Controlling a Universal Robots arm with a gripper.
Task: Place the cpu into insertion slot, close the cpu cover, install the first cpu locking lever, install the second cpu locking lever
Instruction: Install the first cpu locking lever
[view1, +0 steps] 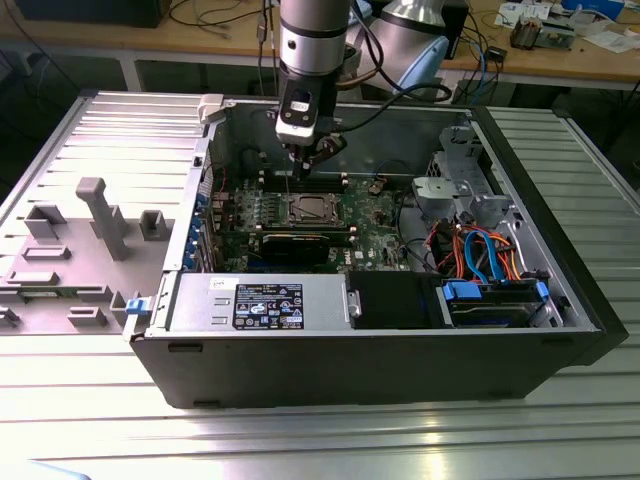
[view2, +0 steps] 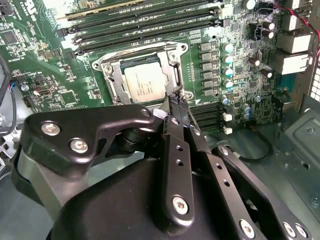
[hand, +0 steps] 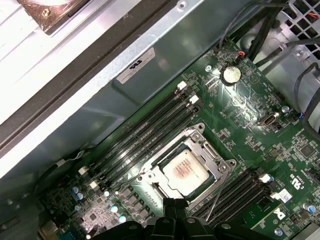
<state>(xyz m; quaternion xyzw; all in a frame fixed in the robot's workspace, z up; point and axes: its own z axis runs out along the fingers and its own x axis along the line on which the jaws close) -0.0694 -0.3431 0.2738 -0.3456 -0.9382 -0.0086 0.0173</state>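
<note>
Ribbed silvery surface (view1: 330, 440). Bears an open black computer case (view1: 350, 372) at its middle; bears a flat grey panel (view1: 75, 252) with upright grey blocks (view1: 105, 215) just beside the case, on the exterior view's left.

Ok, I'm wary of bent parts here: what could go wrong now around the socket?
The locking lever stands out loose, so the cpu cover over the cpu may lift. The shut gripper sits at that cover's corner; a slip could scrape the capacitors nearby.
</note>
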